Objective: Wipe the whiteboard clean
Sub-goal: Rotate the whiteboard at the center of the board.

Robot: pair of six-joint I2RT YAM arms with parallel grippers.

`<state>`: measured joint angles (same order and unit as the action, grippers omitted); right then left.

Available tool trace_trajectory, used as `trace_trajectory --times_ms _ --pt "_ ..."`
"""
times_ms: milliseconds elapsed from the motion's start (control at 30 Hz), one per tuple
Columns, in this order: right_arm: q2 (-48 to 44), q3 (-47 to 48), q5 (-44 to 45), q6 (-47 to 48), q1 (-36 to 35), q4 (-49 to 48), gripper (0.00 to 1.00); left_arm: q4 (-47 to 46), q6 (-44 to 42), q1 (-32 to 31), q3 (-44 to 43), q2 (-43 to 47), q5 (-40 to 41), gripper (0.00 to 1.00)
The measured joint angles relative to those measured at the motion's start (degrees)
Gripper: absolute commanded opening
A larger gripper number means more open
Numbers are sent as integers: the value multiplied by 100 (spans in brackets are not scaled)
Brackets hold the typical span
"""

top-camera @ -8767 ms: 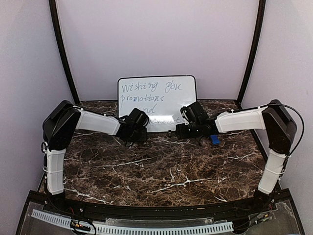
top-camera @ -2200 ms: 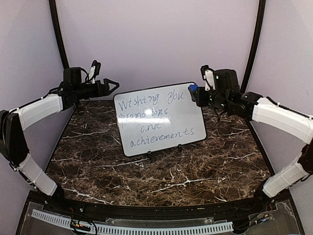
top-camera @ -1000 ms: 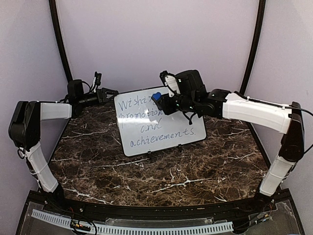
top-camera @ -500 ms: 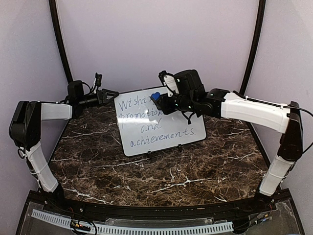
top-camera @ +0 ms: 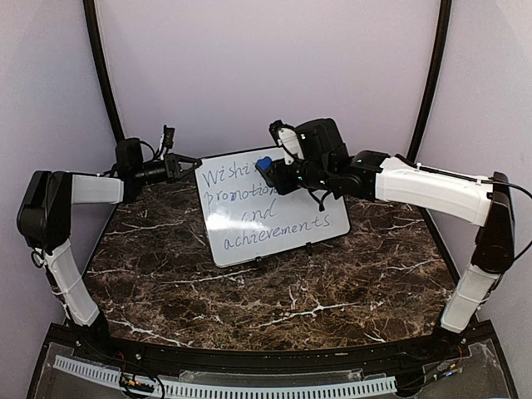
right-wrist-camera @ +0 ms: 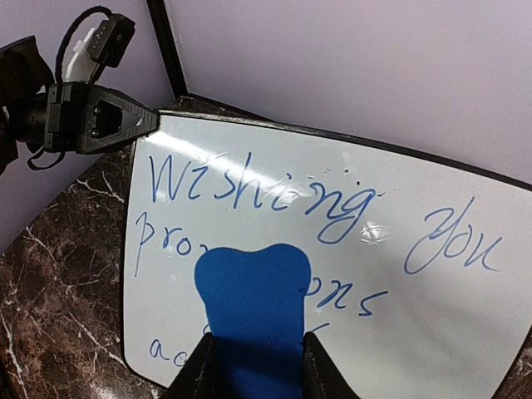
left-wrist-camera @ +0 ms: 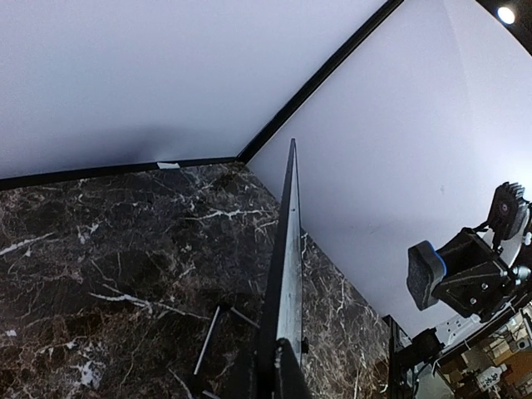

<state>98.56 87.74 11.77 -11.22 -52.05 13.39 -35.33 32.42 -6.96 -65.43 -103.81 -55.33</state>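
The whiteboard (top-camera: 309, 193) stands tilted on the marble table, with blue handwriting across its face (right-wrist-camera: 432, 324). My left gripper (top-camera: 188, 161) is shut on the board's top-left corner. The left wrist view looks along the board's thin edge (left-wrist-camera: 288, 249), which is pinched between that gripper's (left-wrist-camera: 268, 370) fingers. My right gripper (right-wrist-camera: 253, 353) is shut on a blue eraser (right-wrist-camera: 249, 291). The eraser (top-camera: 263, 164) hangs in front of the upper middle of the writing; I cannot tell whether it touches the board.
The dark marble table top (top-camera: 274, 299) is ringed by lilac walls with black corner posts (top-camera: 104, 83). Wire stand legs (left-wrist-camera: 208, 341) prop the board from behind. The right arm (top-camera: 424, 187) reaches across the board's right half.
My left gripper has shut on the board's top-left corner. The board has come forward and tilted. The right gripper and eraser have moved well up.
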Motion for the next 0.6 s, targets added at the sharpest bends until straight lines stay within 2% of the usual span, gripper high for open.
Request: trace_trajectory --times_ms 267,433,600 --pt "251 208 -101 31 -17 155 29 -68 24 -197 470 424 391 0" --pt "278 256 -151 85 -68 227 29 90 -118 -844 1126 1447 1414 0" --pt "219 149 -190 92 -94 221 29 74 -44 -1104 2223 2564 2273 2"
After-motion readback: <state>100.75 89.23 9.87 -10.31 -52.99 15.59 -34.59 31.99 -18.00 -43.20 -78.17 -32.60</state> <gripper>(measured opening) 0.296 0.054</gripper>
